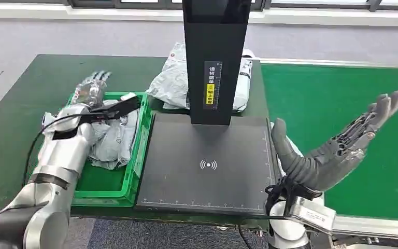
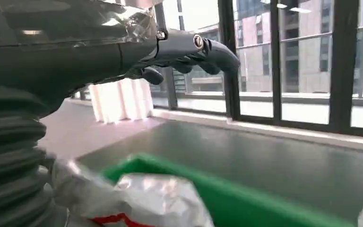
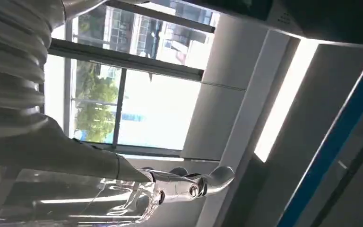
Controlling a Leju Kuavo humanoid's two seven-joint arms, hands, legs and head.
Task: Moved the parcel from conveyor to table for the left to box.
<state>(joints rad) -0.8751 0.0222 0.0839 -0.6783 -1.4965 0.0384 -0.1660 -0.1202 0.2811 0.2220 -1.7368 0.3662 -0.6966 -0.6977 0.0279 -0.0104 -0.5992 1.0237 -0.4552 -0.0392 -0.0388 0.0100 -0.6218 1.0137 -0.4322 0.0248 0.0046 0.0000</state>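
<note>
A grey parcel (image 1: 172,83) lies on the table (image 1: 20,114) behind the black scanner pad (image 1: 207,166), partly hidden by its upright post (image 1: 216,57). The empty left hand (image 1: 90,91), fingers spread, hovers over the green bin (image 1: 134,171) of bagged parcels; the right hand (image 1: 337,150) is open above the bare green conveyor (image 1: 331,93).

A parcel-sorting station in an office-style building.

A green conveyor belt (image 1: 337,119) runs under the right hand (image 1: 331,150), and a dark green bench (image 1: 26,104) carries a black scanning pad (image 1: 207,166) with a wireless symbol and an upright black post (image 1: 216,57), just left of that hand. A green plastic crate (image 1: 134,171) holding grey mailer bags (image 1: 114,140) lies below the left hand (image 1: 90,91); another mailer (image 1: 171,78) rests behind the post. Tall windows (image 2: 307,61) ahead of the left hand face other buildings.
</note>
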